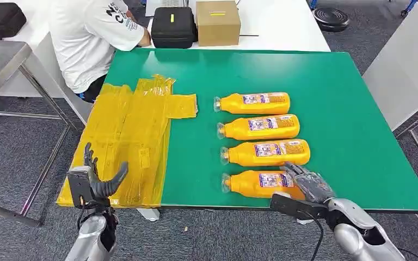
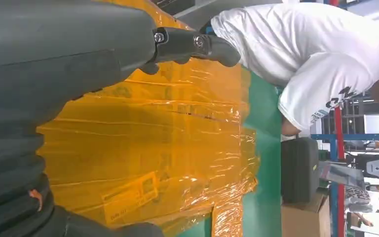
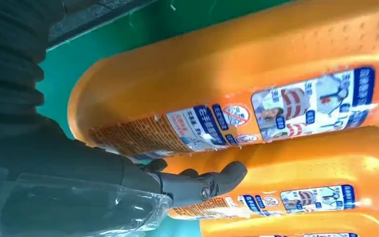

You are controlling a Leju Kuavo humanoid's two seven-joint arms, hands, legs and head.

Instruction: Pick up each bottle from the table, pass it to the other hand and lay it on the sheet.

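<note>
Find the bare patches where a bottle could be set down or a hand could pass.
Bare: the yellow sheet, the green table right of the bottles, and behind them. Crowded: the bottle row, where the right hand rests.

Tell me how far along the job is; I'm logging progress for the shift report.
Nothing looks done: the yellow sheet carries no bottle, and four orange bottles lie in a row on the green table. In hand: the right hand rests over the nearest bottle, not yet lifting it, while the left hand waits open above the sheet's near edge. All four pickups, handovers and placements remain.
</note>
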